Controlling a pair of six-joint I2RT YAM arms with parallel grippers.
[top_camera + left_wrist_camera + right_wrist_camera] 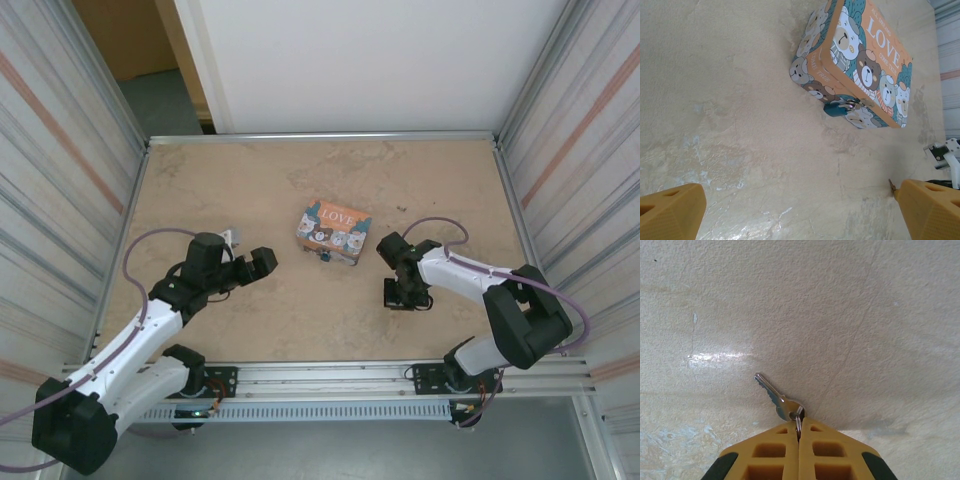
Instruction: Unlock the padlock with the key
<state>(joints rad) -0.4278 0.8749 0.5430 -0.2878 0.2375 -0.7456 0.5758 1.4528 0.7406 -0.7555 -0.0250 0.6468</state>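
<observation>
The small silvery key [772, 396] lies flat on the tabletop, blade pointing up-left in the right wrist view. My right gripper [800, 421] is shut, its yellow fingertips pinching the ring at the key's head. Seen from above, this gripper [400, 295] points down at the table, right of the box. The blue padlock [836, 108] hangs on the front clasp of the colourful "LOVE" box [860, 60]; from above the padlock [325, 255] shows at the box's near edge. My left gripper [262, 262] hovers left of the box, open, with bare table between its yellow fingers [670, 210].
The "LOVE" box [333, 231] sits mid-table between the two arms. A metal rail [320, 375] runs along the near edge and corrugated walls [560, 130] close in both sides. Part of the right arm [945, 150] shows at the right edge of the left wrist view.
</observation>
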